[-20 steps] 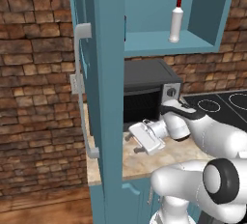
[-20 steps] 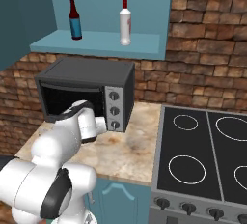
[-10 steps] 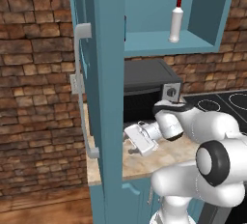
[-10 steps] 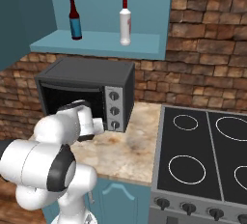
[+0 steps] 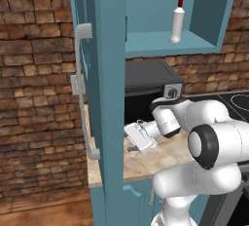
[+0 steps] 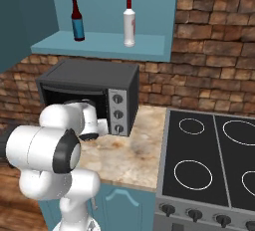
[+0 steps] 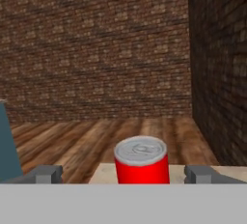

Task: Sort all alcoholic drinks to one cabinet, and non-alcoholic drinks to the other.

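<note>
Jaws spread wide on the gripper, gripping nothing; the red can stands between them, unsorted. Overhead, the pale bottle and dark bottle share one shelf, probably belonging together.

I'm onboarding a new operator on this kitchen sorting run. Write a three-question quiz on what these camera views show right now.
1. True or false: the pale whitish bottle and the dark brown bottle stand on the same open cabinet shelf.
2. In the hand view, what sits between the fingertips of the tool?
A. red can
B. microwave knob
C. whitish bottle
3. Fill in: the black microwave stands on the counter directly ____ that shelf.

Key: 1. True. 2. A, the red can with a silver top, fingertips apart on either side. 3. below.
</note>
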